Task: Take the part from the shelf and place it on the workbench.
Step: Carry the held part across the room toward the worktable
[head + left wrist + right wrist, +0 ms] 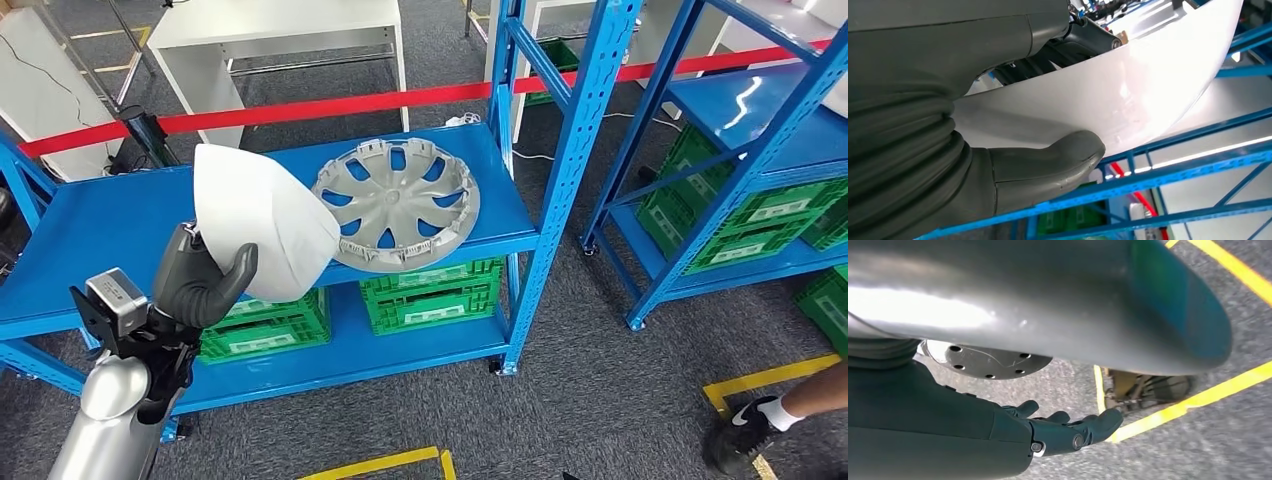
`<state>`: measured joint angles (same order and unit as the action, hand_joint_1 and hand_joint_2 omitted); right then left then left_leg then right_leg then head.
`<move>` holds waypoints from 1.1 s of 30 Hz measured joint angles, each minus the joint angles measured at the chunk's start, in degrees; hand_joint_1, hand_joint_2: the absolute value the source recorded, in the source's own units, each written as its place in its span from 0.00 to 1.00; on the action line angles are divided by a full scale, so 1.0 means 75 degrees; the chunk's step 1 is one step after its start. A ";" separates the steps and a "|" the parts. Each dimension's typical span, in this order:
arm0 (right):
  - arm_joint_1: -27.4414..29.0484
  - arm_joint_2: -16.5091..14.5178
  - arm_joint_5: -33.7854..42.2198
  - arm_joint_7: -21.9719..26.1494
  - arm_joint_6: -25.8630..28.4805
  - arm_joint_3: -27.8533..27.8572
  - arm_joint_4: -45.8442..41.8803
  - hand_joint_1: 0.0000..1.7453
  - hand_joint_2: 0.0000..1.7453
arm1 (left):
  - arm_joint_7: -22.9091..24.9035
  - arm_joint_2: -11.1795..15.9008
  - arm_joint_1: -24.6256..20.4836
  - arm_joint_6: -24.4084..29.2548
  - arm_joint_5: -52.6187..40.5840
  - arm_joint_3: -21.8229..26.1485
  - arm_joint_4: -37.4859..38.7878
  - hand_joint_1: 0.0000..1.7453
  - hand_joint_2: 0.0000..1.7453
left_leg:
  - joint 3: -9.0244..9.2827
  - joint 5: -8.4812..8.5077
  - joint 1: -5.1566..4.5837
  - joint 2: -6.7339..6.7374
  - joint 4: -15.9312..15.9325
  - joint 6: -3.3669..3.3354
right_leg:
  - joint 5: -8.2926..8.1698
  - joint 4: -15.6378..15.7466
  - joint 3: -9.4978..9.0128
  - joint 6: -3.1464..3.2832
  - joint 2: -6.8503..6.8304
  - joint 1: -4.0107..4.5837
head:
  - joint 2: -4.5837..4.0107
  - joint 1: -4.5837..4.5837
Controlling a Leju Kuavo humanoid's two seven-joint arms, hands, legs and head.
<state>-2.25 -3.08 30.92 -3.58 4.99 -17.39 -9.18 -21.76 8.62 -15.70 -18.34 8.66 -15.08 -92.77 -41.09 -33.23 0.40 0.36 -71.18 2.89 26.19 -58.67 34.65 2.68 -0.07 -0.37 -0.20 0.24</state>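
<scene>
silver wheel cover flat on the blue shelf, green crates beneath, red tape behind

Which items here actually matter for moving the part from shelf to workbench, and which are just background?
Job:
- white part, gripped by the left hand
- blue shelf behind it

Lying about:
- silver hubcap on the same shelf
- green crates on the lower level
- red barrier tape
- person's shoe on the floor
- right hand, holding nothing
</scene>
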 joint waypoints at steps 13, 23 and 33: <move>0.0084 -0.0074 0.0337 -0.0044 0.0205 0.0254 0.0000 0.00 0.00 | 0.0020 -0.0163 -0.0282 -0.0461 -0.0452 -0.0735 0.0541 1.00 1.00 | 0.1591 0.0574 -0.0053 0.0017 0.1915 -0.0570 | -0.0176 -0.0522 0.0992 -0.0444 0.0025 -0.0046 | 0.0000 0.0014; 0.0055 -0.0084 0.0263 -0.0080 0.0181 0.0290 0.0000 0.00 0.00 | -0.0058 -0.0175 -0.0182 -0.0447 -0.0544 -0.0914 0.0654 1.00 1.00 | 0.0524 0.1376 -0.0092 0.0045 0.1644 -0.0403 | 0.0623 -0.0085 -0.0639 -0.0310 0.0030 0.0028 | 0.0000 -0.0030; 0.0072 -0.0080 -0.0250 -0.0158 -0.0038 0.0144 0.0001 0.00 0.00 | -0.0120 0.0098 0.0952 -0.0064 -0.0642 -0.0520 -0.0171 1.00 1.00 | 0.0214 0.0050 -0.0004 -0.0021 -0.0393 -0.0021 | -0.0201 0.0023 0.0227 -0.0076 -0.0033 -0.0021 | 0.0000 -0.0022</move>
<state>-1.71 -3.68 29.04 -4.77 4.71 -16.30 -9.17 -22.66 9.35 -8.56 -18.82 3.85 -18.98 -94.05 -39.48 -32.85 0.37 0.21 -74.13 2.73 24.68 -58.50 36.35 2.11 -0.32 -0.52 -0.20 0.07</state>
